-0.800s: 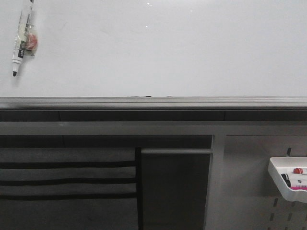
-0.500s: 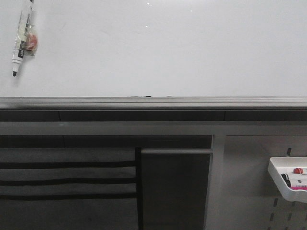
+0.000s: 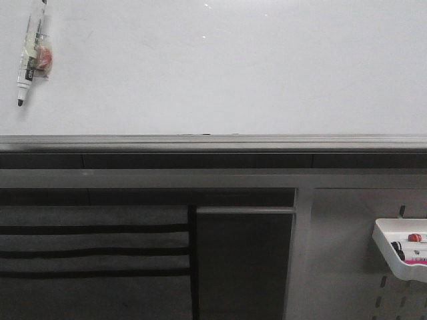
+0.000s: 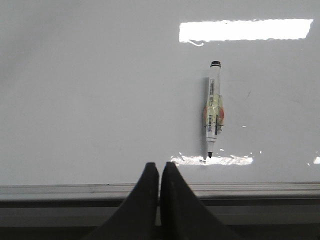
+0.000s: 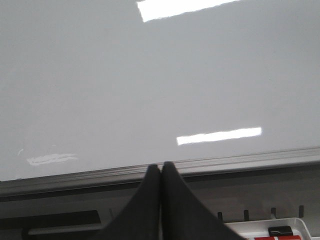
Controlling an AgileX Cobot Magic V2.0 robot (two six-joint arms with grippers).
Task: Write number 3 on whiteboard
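Observation:
The whiteboard [image 3: 233,67] is a glossy white board with a grey edge rail [image 3: 213,141]; its surface is blank and no number 3 shows on it. A white marker with a black tip [image 3: 30,57] is stuck to the board at the upper left, tip down. It also shows in the left wrist view [image 4: 213,107]. My left gripper [image 4: 159,166] is shut and empty, in front of the rail, apart from the marker. My right gripper [image 5: 161,166] is shut and empty, in front of the rail [image 5: 240,161] further right. Neither gripper shows in the front view.
Below the rail is a grey frame with dark slotted panels [image 3: 93,253]. At the lower right a white tray [image 3: 400,250] holding small markers hangs on a grey perforated panel [image 3: 347,267]. The tray's edge shows in the right wrist view [image 5: 270,227].

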